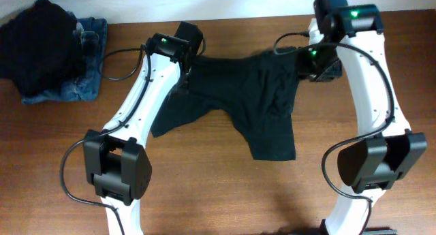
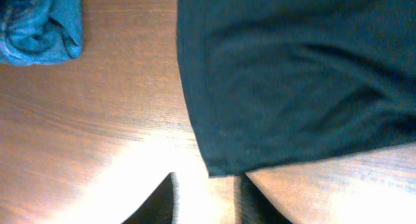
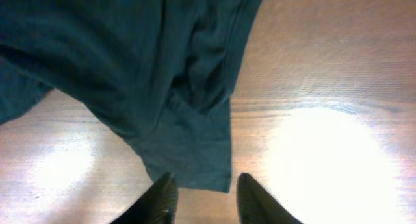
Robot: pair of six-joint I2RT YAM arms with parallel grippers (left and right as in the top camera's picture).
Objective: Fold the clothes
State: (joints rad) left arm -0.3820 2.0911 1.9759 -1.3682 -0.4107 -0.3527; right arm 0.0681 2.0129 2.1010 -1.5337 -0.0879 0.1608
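The clothes, a very dark T-shirt (image 1: 252, 99), lie crumpled and partly spread across the middle of the table. My left gripper (image 1: 185, 75) is in the air above the shirt's left part. In the left wrist view a hemmed corner of the shirt (image 2: 292, 74) ends just ahead of the left gripper (image 2: 209, 191), whose jaws stand apart over bare wood. My right gripper (image 1: 310, 68) is in the air above the shirt's right part. In the right wrist view a flap of the shirt (image 3: 130, 68) reaches down to the right gripper (image 3: 205, 195), open, with wood showing between the fingers.
Blue jeans (image 1: 85, 85) with a dark bundle of cloth (image 1: 37, 48) on top lie at the far left corner; the jeans (image 2: 39, 29) also show in the left wrist view. Both arm bases stand at the near edge.
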